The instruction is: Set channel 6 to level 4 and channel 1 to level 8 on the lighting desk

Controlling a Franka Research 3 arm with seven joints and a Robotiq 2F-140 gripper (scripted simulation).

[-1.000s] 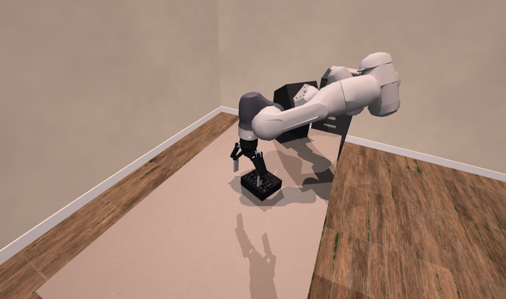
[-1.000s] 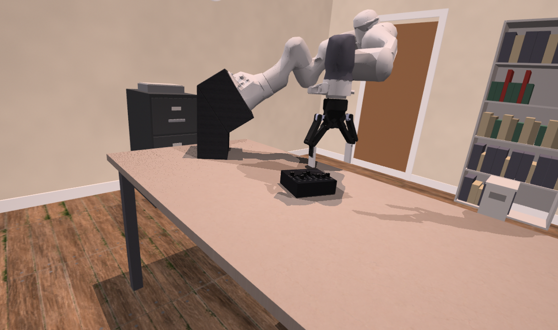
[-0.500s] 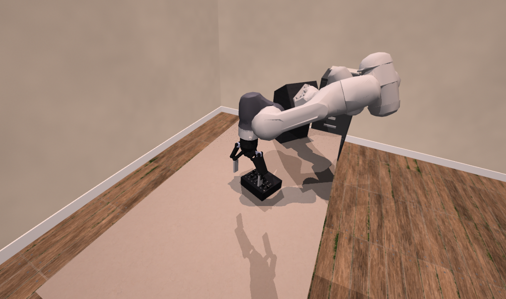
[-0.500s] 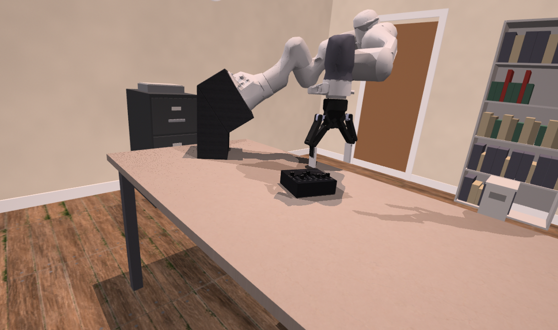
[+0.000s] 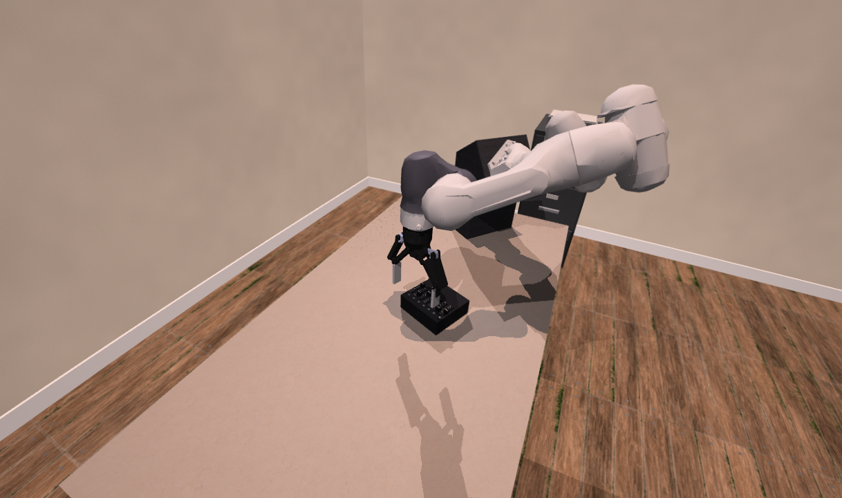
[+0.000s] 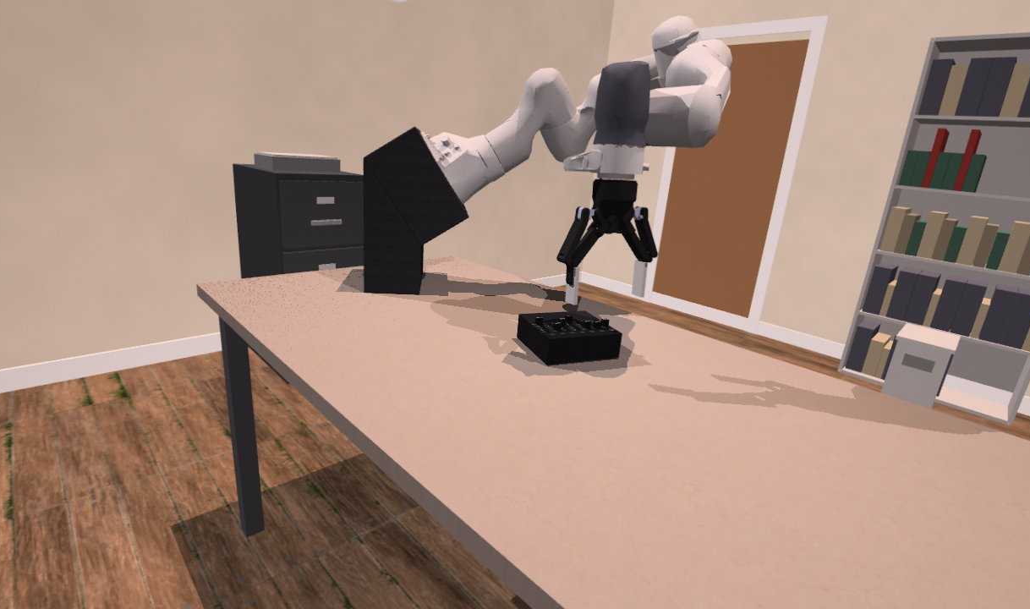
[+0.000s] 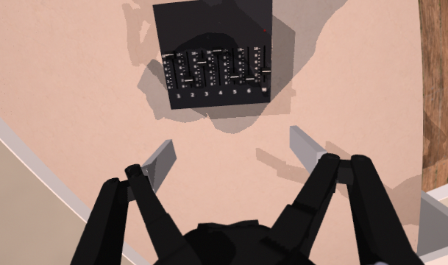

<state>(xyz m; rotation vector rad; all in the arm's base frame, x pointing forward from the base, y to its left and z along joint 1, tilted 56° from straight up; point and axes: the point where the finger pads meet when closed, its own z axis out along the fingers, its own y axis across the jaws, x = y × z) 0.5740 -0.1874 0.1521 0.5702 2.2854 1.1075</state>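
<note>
The black lighting desk (image 5: 444, 323) (image 6: 572, 349) (image 7: 212, 29) stands flat on the table (image 5: 287, 384) (image 6: 654, 485) (image 7: 62, 73). In the wrist view its faders are numbered 1 to 6, with one more at the right. The channel 1 cap (image 7: 168, 55) sits near the top of its slot. The channel 6 cap (image 7: 250, 79) sits low in its slot. My gripper (image 5: 415, 286) (image 6: 605, 291) (image 7: 230, 143) is open wide and empty. It hangs above the desk's numbered side and touches no fader.
The robot's black base block (image 5: 491, 185) (image 6: 397, 219) stands at the back of the table. A dark filing cabinet (image 6: 291, 219) stands behind it. A bookshelf (image 6: 957, 227) and a door (image 6: 723, 189) are beyond the table. The table's edge (image 5: 550, 334) runs well away from the desk.
</note>
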